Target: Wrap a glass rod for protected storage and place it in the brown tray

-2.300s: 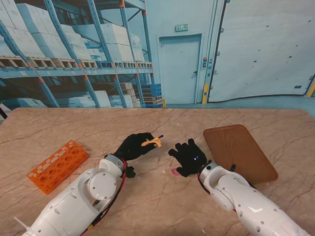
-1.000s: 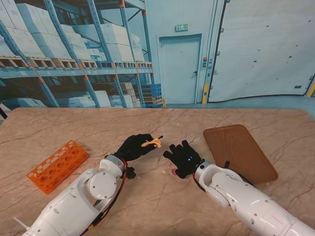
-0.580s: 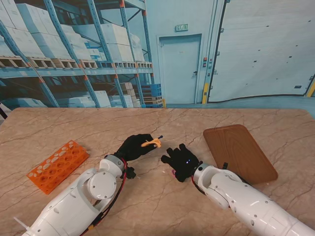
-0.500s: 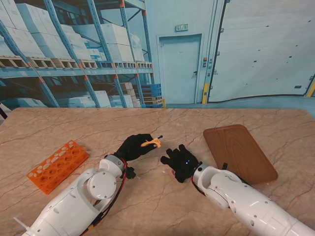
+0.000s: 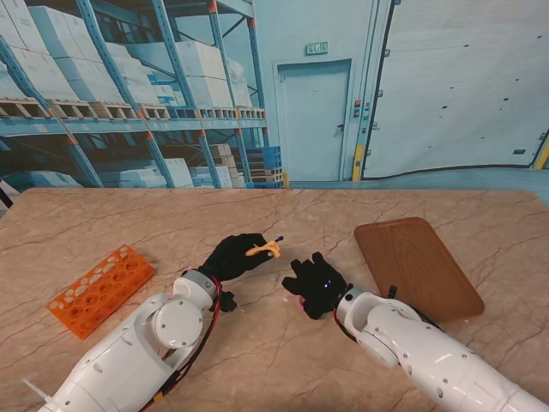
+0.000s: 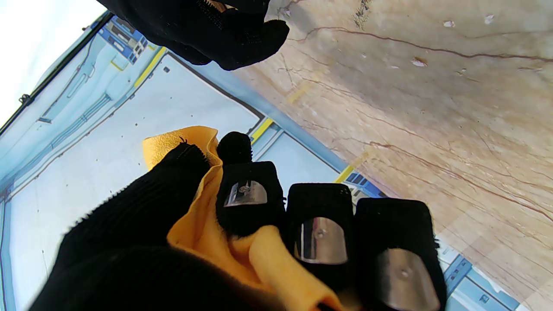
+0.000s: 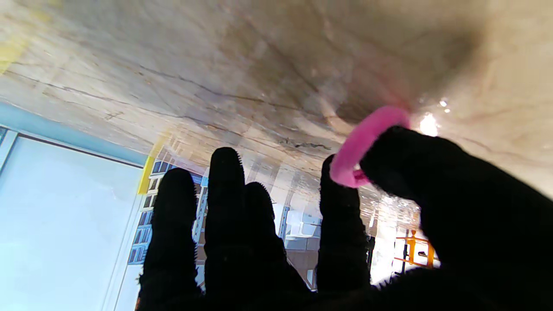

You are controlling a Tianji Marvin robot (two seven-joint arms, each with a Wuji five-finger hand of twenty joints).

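Left robot hand (image 5: 233,256), frame centre: fingers closed round orange cloth wrap (image 5: 264,249). Right robot hand (image 5: 318,284): pink elastic ring (image 7: 360,142) looped on thumb at marble surface (image 5: 283,215). Green exit sign (image 5: 316,48) unreadable.

White arms (image 5: 146,343), black-gloved hands (image 5: 317,283)

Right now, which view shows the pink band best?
The right wrist view: the pink band shows large, looped on the thumb of the right robot hand. The stand view barely shows it; the left wrist view doesn't.
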